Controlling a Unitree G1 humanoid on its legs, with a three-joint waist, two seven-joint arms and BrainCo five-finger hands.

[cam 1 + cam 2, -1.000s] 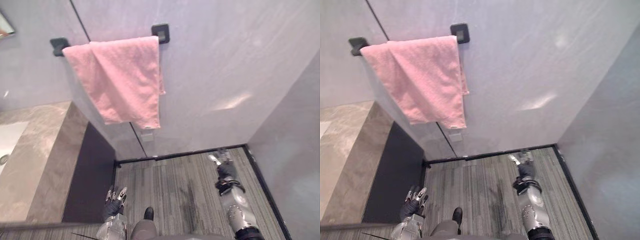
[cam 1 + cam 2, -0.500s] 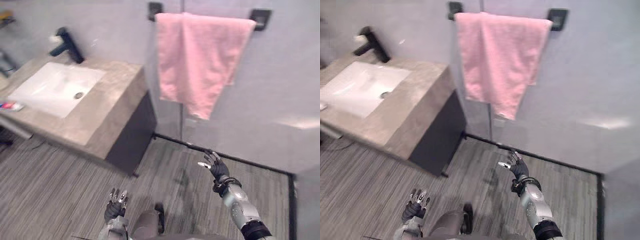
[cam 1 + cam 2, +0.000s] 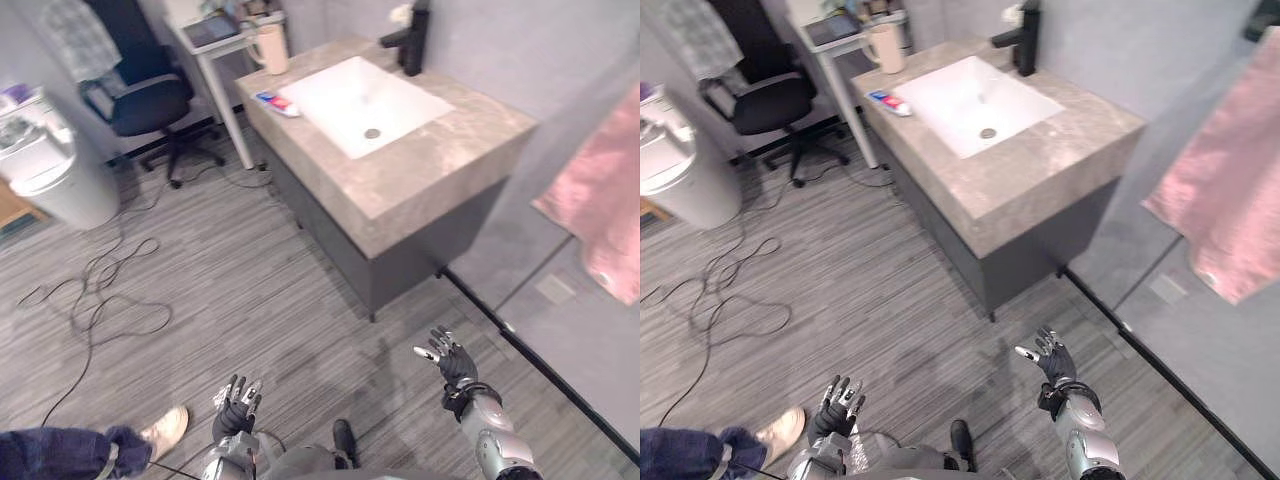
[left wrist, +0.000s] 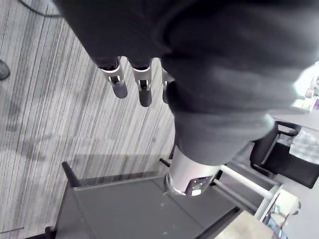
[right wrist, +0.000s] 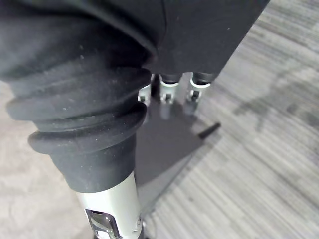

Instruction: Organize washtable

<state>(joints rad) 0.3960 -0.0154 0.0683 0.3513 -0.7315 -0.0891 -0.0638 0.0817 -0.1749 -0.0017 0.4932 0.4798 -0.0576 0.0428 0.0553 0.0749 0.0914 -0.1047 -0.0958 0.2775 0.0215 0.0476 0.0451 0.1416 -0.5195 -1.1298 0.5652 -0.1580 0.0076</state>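
**Left eye view: washtable apart from both open, empty hands**

Left eye view shows the washtable [image 3: 445, 150], a grey stone counter on a dark cabinet, standing against the wall. A white basin [image 3: 345, 95] is sunk into its top. A black faucet [image 3: 412, 30] rises at the washtable's wall edge, just behind the basin. A toothpaste tube [image 3: 277, 102] lies flat on the counter just beside the basin, on the side away from the towel. A beige cup [image 3: 270, 48] stands upright at that same end of the washtable; whether it rests on the counter or on the white side table [image 3: 228, 110] next to it cannot be told.

A pink towel [image 3: 605, 210] hangs on the wall past the other end of the washtable. Beyond the side table are a dark office chair [image 3: 150, 95] and a white toilet [image 3: 65, 185].

Both hands are well apart from the washtable, over the striped floor in front of it. The left hand [image 3: 237, 400] is low, fingers [image 4: 119, 87] straight and holding nothing. The right hand [image 3: 452, 360] is raised towards the washtable's cabinet, fingers spread and empty. A person's shoe [image 3: 165, 428] shows on the floor near the left hand.
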